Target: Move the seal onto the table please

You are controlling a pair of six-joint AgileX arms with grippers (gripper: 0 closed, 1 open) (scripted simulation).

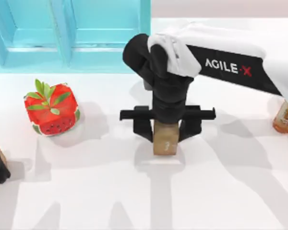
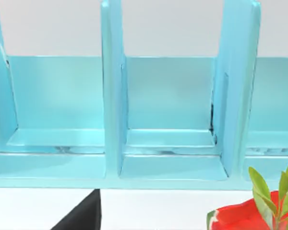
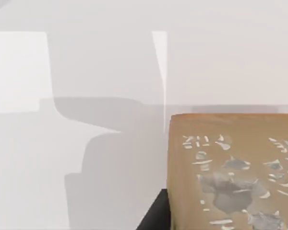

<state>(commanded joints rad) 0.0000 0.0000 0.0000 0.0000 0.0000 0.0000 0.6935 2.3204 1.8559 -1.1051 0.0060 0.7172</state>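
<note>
The seal is held between the closed jaws of the right gripper, at or just above the counter. Placing seems in hand; next, the jaws must be opened and raised clear.

The counter lies bare across its near half. The red cube stands at left, the bottle at the right edge, the shelf along the back left. The right arm spans the middle, over the seal.
</note>
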